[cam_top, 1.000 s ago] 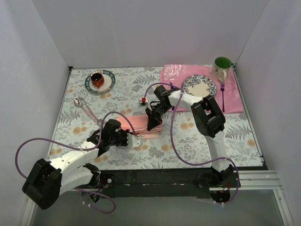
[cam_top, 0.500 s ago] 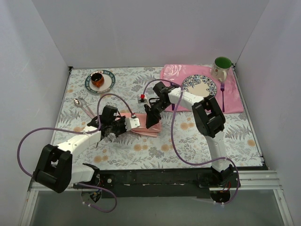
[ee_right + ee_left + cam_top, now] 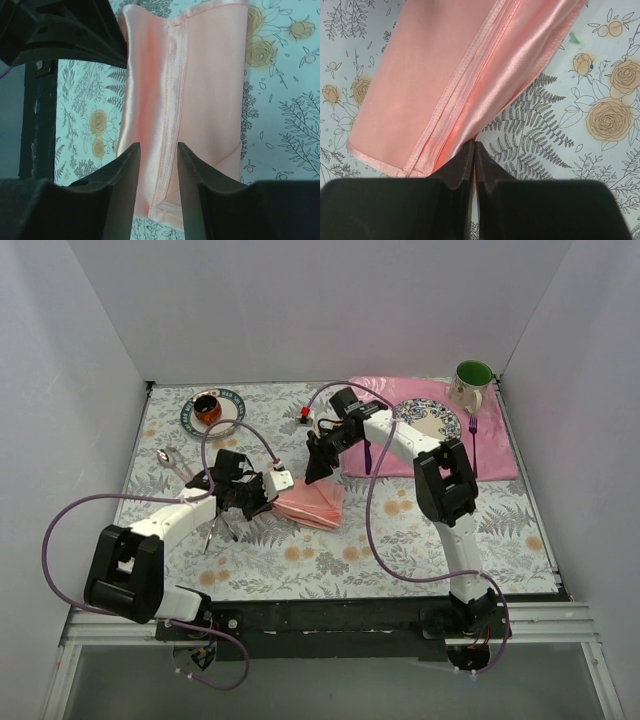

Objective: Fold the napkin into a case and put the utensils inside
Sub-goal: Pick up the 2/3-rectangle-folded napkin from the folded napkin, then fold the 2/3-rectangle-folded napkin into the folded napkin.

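Folded salmon napkin (image 3: 312,504) lies mid-worktop (image 3: 520,530) | both wrist views show its stitched hem layers, with the left end effector (image 3: 474,150) pressed together at the cloth's edge, pinch uncertain | right end effector (image 3: 158,146) hangs over it, fingers apart | overhead only: spoon (image 3: 168,458) near the left edge

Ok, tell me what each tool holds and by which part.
Left tool, shut, seems to pinch the napkin at its folded edge near one corner. Right tool is open over it, holding nothing.
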Controlling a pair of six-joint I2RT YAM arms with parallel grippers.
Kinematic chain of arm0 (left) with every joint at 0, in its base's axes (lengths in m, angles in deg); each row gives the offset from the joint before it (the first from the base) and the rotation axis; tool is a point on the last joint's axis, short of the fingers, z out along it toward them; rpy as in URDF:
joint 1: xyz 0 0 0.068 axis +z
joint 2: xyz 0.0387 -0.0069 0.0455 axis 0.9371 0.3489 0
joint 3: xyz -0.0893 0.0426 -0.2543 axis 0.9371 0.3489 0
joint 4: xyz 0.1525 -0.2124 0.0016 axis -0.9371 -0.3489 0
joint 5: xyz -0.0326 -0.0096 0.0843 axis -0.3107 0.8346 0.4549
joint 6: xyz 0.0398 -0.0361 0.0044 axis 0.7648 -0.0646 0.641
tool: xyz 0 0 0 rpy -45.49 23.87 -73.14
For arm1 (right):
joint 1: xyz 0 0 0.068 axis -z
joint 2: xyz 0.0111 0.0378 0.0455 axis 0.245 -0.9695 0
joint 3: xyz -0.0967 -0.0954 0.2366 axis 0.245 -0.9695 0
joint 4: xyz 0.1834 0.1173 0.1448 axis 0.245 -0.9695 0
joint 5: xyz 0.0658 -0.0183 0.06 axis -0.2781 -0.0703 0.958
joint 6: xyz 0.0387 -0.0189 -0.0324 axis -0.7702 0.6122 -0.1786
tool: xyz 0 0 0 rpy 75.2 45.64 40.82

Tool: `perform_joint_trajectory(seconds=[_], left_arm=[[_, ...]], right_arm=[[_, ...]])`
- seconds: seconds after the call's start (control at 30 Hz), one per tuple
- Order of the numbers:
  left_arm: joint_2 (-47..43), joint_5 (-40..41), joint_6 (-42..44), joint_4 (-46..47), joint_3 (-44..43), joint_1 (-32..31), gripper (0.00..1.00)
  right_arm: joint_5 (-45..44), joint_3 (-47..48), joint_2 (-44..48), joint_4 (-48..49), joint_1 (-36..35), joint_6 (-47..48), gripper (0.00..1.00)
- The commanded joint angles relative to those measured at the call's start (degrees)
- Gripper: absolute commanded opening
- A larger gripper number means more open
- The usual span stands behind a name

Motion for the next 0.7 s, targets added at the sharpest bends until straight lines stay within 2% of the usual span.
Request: perform_joint_trajectory(seconds=[0.0, 0.07, 0.17, 0.67], left_arm=[[1.4, -3.0, -1.9, -1.4, -3.8, 1.1, 0.00], [2.7, -3.6, -2.9, -1.9, -5.0, 2.0, 0.00], [5.0, -4.6, -4.4, -2.8, -7.5, 3.2, 0.00], [16.8, -8.3, -13.9, -3.6, -18.8, 5.6, 0.00]], right_arm=[[-2.3, 2.8, -3.9, 4.0, -0.4, -7.9, 0.41], [-4.0, 3.7, -5.9, 3.0, -0.5, -7.1, 0.33], [-5.5, 3.3, -7.7, 2.0, -0.6, -6.1, 0.28], [-7.8, 2.1, -9.5, -0.2, -0.7, 0.0, 0.26]])
